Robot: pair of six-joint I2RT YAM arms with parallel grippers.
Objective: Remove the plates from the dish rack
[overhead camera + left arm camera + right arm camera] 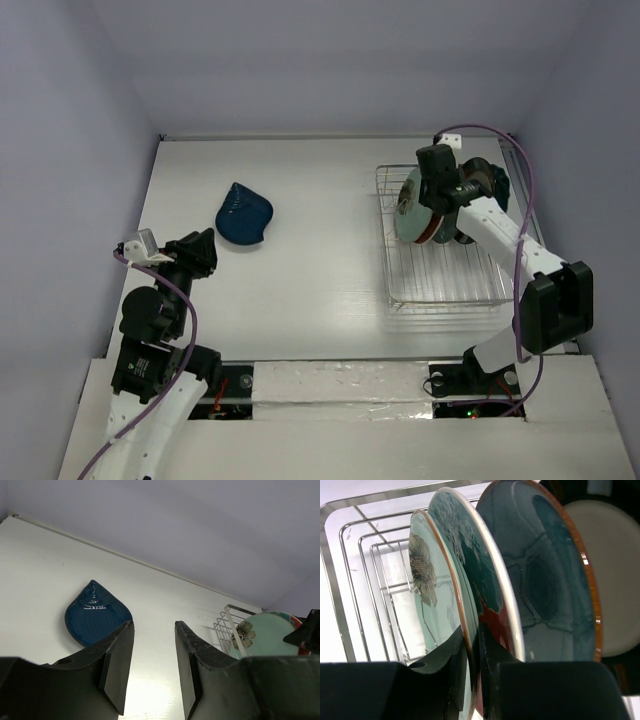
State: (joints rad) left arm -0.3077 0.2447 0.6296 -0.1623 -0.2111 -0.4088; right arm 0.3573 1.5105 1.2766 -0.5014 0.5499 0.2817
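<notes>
The chrome dish rack [445, 275] stands at the right and holds several upright plates. In the right wrist view the front one is a pale green flower plate [427, 595], then a teal-and-red plate [470, 575], a dark teal plate [545, 580] and a pale-centred one [615, 575]. My right gripper [472, 660] is shut on the flower plate's rim, one finger in front and one behind it. The flower plate also shows in the top view [408, 205]. The dark blue shell-shaped plate [243, 216] lies flat on the table at the left. My left gripper [154, 635] is open and empty, near that plate [95, 616].
The rack's near half [440, 285] holds no plates. The table's back wall edge [150, 565] runs behind the blue plate. The right arm's purple cable [525, 215] loops over the rack's right side.
</notes>
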